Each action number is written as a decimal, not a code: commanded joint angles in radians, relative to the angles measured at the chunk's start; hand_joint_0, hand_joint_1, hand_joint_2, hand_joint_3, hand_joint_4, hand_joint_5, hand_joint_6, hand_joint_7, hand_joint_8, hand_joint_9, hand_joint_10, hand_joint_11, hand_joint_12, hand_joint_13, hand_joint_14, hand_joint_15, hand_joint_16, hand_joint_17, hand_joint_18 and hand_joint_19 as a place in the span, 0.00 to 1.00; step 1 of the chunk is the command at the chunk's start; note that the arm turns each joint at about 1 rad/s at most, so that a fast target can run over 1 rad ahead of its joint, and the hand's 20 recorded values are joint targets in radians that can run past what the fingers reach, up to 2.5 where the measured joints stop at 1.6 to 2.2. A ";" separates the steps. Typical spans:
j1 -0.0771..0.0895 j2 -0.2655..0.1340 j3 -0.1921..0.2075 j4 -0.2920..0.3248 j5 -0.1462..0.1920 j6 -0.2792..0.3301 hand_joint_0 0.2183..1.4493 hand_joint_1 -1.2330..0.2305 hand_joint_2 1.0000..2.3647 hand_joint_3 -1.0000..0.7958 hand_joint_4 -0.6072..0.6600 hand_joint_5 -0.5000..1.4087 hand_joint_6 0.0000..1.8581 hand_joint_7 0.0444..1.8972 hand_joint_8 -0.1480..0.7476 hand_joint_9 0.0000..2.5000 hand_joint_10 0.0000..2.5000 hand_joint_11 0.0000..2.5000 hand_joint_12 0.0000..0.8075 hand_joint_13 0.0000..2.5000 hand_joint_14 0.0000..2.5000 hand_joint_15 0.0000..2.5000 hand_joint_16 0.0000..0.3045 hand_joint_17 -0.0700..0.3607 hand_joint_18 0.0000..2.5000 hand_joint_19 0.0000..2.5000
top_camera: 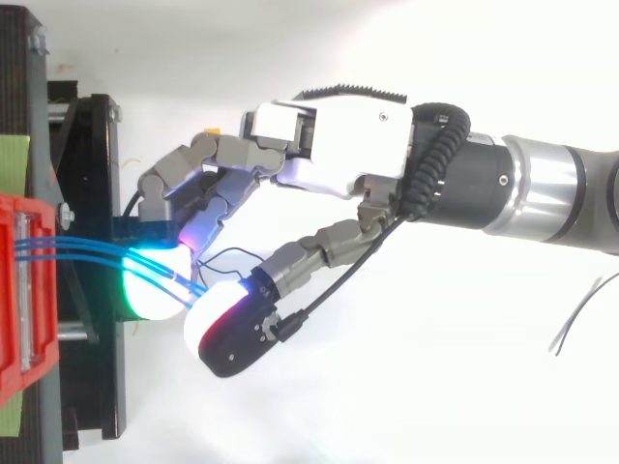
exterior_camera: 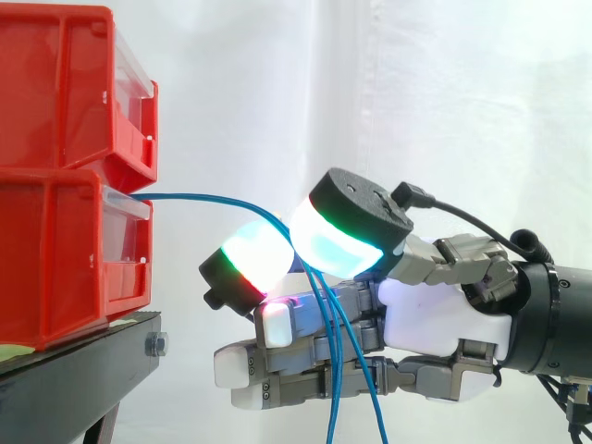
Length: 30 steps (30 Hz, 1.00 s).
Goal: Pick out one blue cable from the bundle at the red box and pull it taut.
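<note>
Just right of the red box [exterior_camera: 74, 240], blue cables [exterior_camera: 185, 195] arc slackly into the robot hand [exterior_camera: 444, 319], whose curled pads [exterior_camera: 254, 254] pinch them while loose ends hang below; best to keep one strand nipped, drop the rest, and draw steadily rightward.

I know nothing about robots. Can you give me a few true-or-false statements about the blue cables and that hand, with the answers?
1. The blue cables come out of the lower red bin. True.
2. The cables run straight and taut. False: they arc over to the hand and hang loose beyond it.
3. The cables pass between two glowing pads that pinch them. True.
4. The bin sits on a white table. False: it sits on a black stand.
</note>
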 commanded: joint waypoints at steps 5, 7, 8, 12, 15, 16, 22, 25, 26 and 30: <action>0.000 -0.001 0.002 0.000 -0.006 0.000 0.27 0.41 0.00 0.28 0.54 0.19 0.48 0.50 0.44 0.42 0.01 0.24 0.16 0.31 0.00 0.12 0.03 0.21 0.19 0.15; -0.002 -0.001 0.002 0.000 -0.008 0.000 0.28 0.44 0.00 0.28 0.53 0.19 0.48 0.51 0.44 0.42 0.01 0.24 0.15 0.31 0.00 0.12 0.03 0.21 0.19 0.15; -0.002 -0.001 0.002 0.000 -0.008 0.000 0.28 0.45 0.00 0.28 0.53 0.19 0.48 0.51 0.43 0.42 0.01 0.24 0.15 0.31 0.00 0.12 0.03 0.20 0.18 0.15; -0.005 -0.001 0.002 0.000 -0.008 0.000 0.31 0.41 0.00 0.30 0.51 0.19 0.47 0.53 0.43 0.42 0.01 0.24 0.15 0.30 0.00 0.12 0.02 0.20 0.18 0.16; -0.008 -0.001 0.002 0.000 -0.009 0.000 0.32 0.37 0.01 0.34 0.52 0.19 0.47 0.55 0.43 0.42 0.01 0.24 0.15 0.30 0.00 0.12 0.02 0.20 0.18 0.16; -0.008 0.000 0.002 -0.002 -0.009 -0.001 0.32 0.36 0.01 0.35 0.53 0.19 0.47 0.56 0.43 0.42 0.01 0.24 0.15 0.30 0.00 0.12 0.02 0.20 0.18 0.15; -0.012 0.000 0.002 -0.017 -0.020 -0.001 0.37 0.27 0.01 0.35 0.49 0.19 0.48 0.57 0.44 0.41 0.01 0.25 0.14 0.30 0.00 0.12 0.02 0.19 0.18 0.15; -0.014 0.000 0.002 -0.023 -0.022 -0.001 0.40 0.25 0.01 0.33 0.45 0.19 0.49 0.59 0.42 0.41 0.01 0.25 0.14 0.30 0.00 0.12 0.02 0.19 0.19 0.14; -0.014 -0.001 0.002 -0.028 -0.023 -0.001 0.41 0.25 0.01 0.32 0.44 0.19 0.49 0.58 0.42 0.41 0.01 0.25 0.14 0.30 0.00 0.12 0.02 0.19 0.19 0.14; -0.020 0.000 0.002 -0.043 -0.031 0.000 0.43 0.23 0.00 0.28 0.40 0.18 0.49 0.57 0.41 0.42 0.01 0.27 0.13 0.31 0.00 0.13 0.02 0.19 0.20 0.14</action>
